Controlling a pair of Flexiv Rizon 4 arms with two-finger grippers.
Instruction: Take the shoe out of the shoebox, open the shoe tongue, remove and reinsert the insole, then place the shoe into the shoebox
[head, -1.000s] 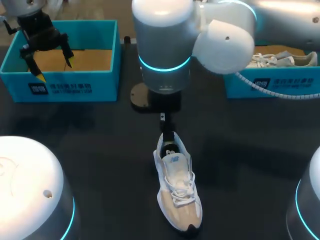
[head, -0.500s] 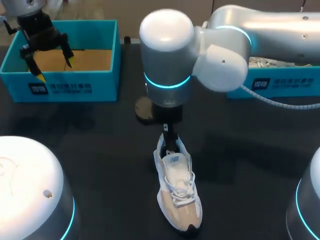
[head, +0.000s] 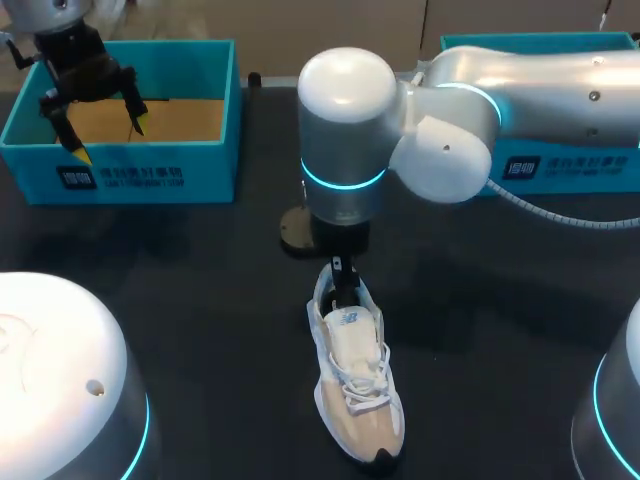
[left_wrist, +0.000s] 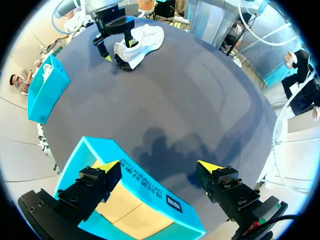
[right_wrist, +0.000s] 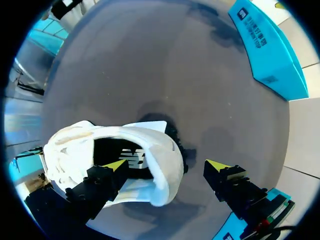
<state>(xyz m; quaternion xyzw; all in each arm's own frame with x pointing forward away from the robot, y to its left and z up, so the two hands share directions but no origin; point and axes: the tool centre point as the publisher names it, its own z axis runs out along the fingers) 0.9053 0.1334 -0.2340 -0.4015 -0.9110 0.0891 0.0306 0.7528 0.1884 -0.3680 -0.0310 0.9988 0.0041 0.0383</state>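
A white and beige sneaker (head: 356, 385) lies on the dark table, toe toward the near edge. My right gripper (head: 345, 283) hangs over its heel. In the right wrist view the right gripper (right_wrist: 167, 167) is open: one fingertip (right_wrist: 114, 166) sits inside the sneaker's (right_wrist: 100, 145) mouth and the other stands outside the heel collar. My left gripper (head: 108, 138) is open above the front wall of the turquoise shoebox (head: 215, 110) at the far left. The left wrist view shows the left gripper (left_wrist: 157, 167) straddling that shoebox's wall (left_wrist: 145, 192), with the sneaker (left_wrist: 142, 40) far ahead.
A second turquoise shoebox (head: 560, 168) stands at the far right, largely hidden behind my right arm (head: 520, 90); it also shows as the second shoebox (left_wrist: 45, 90) in the left wrist view. White arm bases (head: 55, 380) fill the near corners.
My right arm has swung toward the near side and lowered its gripper onto the sneaker's heel, now covering the far right box's contents. The left arm and the sneaker have stayed put.
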